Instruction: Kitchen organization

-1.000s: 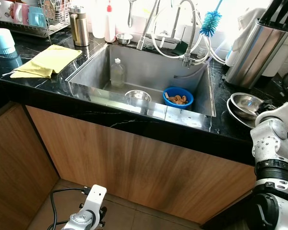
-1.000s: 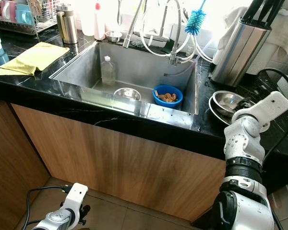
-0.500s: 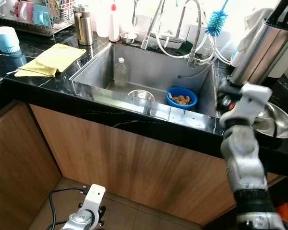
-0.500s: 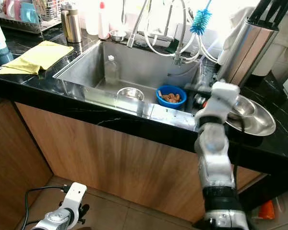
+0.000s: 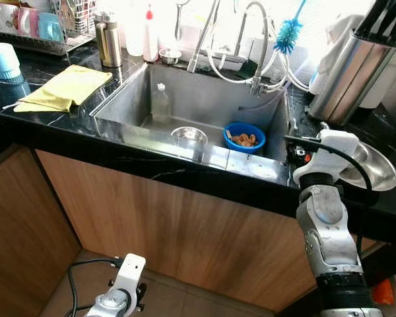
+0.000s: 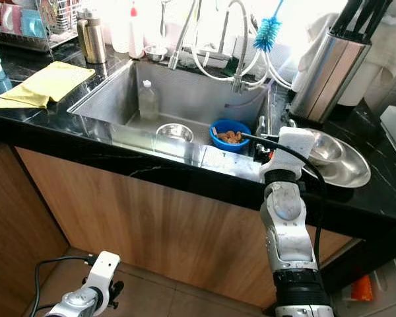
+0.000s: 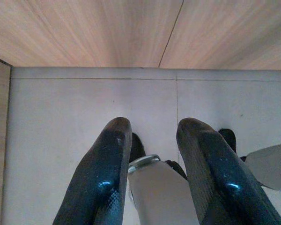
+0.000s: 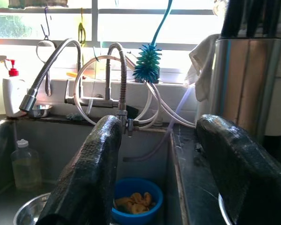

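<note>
The steel sink [image 5: 129,125] holds a clear bottle [image 5: 161,103], a small steel bowl [image 5: 189,136] and a blue bowl [image 5: 244,136] with brown food scraps. My right arm's wrist [image 5: 325,148] is raised over the black counter at the sink's right front corner. In the right wrist view my right gripper [image 8: 159,124] is open and holds nothing, with the blue bowl [image 8: 136,200] seen low between its fingers. Stacked steel bowls [image 5: 375,169] lie on the counter just right of that wrist. My left gripper [image 7: 154,124] hangs open low over the floor.
A yellow cloth [image 5: 61,87] and a light blue cup [image 5: 2,61] lie on the left counter. A dish rack [image 5: 46,23] stands behind them. The faucet [image 5: 259,39], its hoses and a blue bottle brush [image 5: 288,33] stand behind the sink. A steel knife block [image 5: 350,76] is at the back right.
My right arm swung in from the far right, off the steel bowls, to the sink's right front corner. The camera barely shifted meanwhile. The left arm stayed hanging.
</note>
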Controlling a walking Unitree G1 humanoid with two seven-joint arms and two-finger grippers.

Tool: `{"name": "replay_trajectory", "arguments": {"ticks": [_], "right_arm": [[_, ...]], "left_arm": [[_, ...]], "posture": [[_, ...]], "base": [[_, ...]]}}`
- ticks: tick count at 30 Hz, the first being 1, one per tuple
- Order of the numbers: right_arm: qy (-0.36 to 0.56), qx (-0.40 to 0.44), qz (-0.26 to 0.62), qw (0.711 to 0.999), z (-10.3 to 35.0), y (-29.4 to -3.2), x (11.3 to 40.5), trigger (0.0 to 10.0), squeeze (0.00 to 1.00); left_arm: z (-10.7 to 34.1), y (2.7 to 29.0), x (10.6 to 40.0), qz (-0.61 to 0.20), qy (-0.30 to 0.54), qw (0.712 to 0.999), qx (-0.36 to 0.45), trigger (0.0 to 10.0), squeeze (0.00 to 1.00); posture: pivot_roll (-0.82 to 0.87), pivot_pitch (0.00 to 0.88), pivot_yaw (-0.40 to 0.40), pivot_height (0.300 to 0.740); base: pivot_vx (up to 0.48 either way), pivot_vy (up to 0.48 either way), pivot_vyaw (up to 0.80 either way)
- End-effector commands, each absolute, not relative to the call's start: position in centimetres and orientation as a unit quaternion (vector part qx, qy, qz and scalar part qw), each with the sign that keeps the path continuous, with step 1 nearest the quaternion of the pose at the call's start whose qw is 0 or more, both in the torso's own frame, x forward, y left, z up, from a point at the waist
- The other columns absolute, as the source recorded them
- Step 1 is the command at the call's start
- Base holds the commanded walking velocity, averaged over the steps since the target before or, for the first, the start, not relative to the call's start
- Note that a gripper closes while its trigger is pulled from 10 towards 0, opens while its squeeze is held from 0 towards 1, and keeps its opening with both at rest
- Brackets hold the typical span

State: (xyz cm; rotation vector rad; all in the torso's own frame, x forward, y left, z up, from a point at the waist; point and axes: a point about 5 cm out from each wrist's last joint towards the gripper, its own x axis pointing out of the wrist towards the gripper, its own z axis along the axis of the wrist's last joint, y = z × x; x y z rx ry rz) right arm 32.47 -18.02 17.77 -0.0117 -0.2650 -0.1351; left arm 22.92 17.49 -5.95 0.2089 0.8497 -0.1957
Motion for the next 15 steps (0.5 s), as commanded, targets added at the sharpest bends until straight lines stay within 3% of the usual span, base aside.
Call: {"name": "replay_trajectory", "arguments": {"ticks": [1, 15], "right_arm": [[-0.140, -0.008, -0.071, 0.988, 18.49, -18.19, 32.55, 10.0, 0.00], [-0.138, -0.010, -0.077, 0.987, 18.75, -18.40, 32.72, 10.0, 0.00]], "left_arm": [[-6.00, 17.42, 22.85, -0.092, 0.409, 0.903, 0.096, 10.0, 0.00], [-6.04, 17.22, 22.80, -0.094, 0.409, 0.903, 0.096, 10.0, 0.00]], "posture": [[0.23, 0.055, -0.129, 0.711], [0.24, 0.042, -0.139, 0.711]], "base": [[0.289, 0.000, 0.00], [0.292, 0.000, 0.00]]}}
